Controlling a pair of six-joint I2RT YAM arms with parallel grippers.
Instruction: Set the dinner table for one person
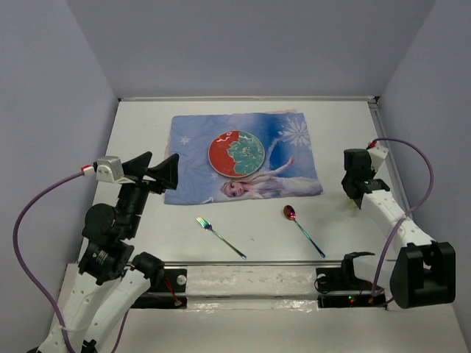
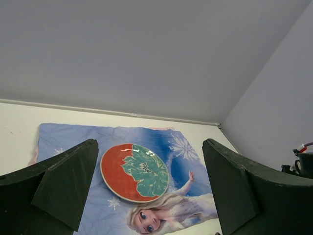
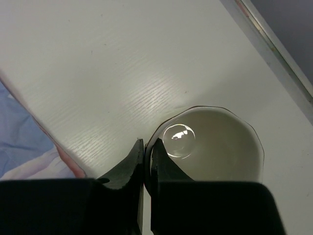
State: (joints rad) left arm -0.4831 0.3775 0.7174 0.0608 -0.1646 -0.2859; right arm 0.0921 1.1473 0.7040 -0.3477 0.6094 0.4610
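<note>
The white dinner table [image 1: 257, 228] carries a blue snowflake placemat [image 1: 294, 147] with a red and green plate [image 1: 235, 153] on it. An iridescent fork [image 1: 219, 237] and spoon [image 1: 303, 229] lie on the bare table in front of the mat. My right gripper [image 3: 148, 147] is shut on the rim of a cup [image 3: 220, 147], dark-rimmed and white inside, low over the table to the right of the mat. In the top view that gripper [image 1: 359, 185] hides the cup. My left gripper [image 1: 156, 171] is open and empty at the mat's left edge, facing the plate [image 2: 135, 172].
Lavender walls close in the table at the back and both sides. A metal strip [image 3: 274, 46] runs along the right wall close to the cup. The placemat's corner [image 3: 24, 147] lies left of the right gripper. A rail [image 1: 250, 276] crosses the near edge between the arm bases.
</note>
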